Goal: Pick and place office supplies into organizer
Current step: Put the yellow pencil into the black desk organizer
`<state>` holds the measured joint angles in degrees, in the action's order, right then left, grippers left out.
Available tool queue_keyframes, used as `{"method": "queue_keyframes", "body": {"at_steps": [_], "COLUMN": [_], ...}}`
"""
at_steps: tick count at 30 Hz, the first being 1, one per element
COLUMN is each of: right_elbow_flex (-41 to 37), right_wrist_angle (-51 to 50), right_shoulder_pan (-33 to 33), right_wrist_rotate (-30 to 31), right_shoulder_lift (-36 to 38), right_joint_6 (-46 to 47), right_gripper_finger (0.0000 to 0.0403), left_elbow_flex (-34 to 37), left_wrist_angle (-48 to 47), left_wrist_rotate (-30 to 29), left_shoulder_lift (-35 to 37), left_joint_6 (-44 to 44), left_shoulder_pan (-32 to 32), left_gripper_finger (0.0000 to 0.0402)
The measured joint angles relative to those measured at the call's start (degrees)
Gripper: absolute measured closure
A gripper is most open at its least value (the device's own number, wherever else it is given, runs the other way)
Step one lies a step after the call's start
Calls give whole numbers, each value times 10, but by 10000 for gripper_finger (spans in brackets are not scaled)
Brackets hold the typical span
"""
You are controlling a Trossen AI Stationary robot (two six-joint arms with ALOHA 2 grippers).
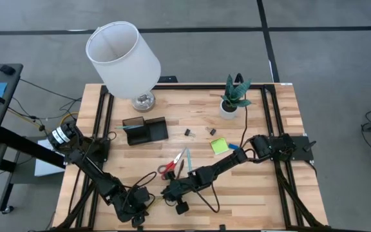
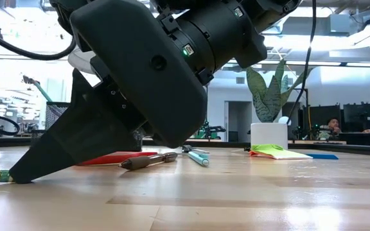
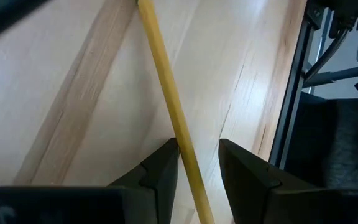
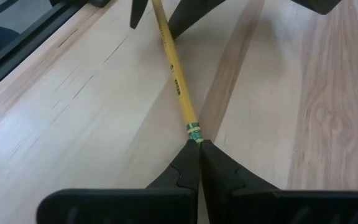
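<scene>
At the bench's near edge, both grippers meet on one yellow pencil lying flat on the wood. Right gripper is pinched shut on the eraser end, just past the green band, prob. to steady or lift it. Left gripper has its fingers parted w/ the shaft running between them, one finger touching or nearly so; not clamped yet. Looks like a handover or a re-grip, since a thin pencil flat on a bench is hard to pick w/ one gripper. Organizer sits well apart, toward the far side by the lamp; its contents are hard to make out from above. Scissors, a blue pen, and the green pad wait mid-bench, outside the organizer.
</scene>
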<state>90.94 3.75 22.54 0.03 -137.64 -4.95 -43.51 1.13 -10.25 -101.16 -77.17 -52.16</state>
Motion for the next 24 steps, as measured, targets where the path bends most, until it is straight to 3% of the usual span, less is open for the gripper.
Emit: {"method": "queue_keyframes", "body": {"at_steps": [4, 10, 18, 21, 24], "right_elbow_flex": [0, -1, -4, -7, -3], "right_wrist_angle": [2, 4, -22, -71, -123], "right_shoulder_pan": [-1, -1, 1, 5, 8], "right_wrist_rotate": [-2, -3, -7, 14, 78], "right_shoulder_lift": [0, 0, 28, 63, 121], "right_joint_6": [0, 1, 11, -1, -22], "right_gripper_finger": [403, 403, 371, 356, 349], "left_elbow_flex": [1, 2, 2, 1, -15], "left_wrist_angle": [4, -5, -5, -5, -33], "left_wrist_rotate": [-1, -5, -19, -34, -34], "left_shoulder_lift": [-1, 0, -1, -1, 0], "left_joint_6": [4, -17, -11, 17, 46], "left_shoulder_pan": [0, 1, 0, 0, 5], "left_gripper_finger": [310, 386, 393, 395, 395]}}
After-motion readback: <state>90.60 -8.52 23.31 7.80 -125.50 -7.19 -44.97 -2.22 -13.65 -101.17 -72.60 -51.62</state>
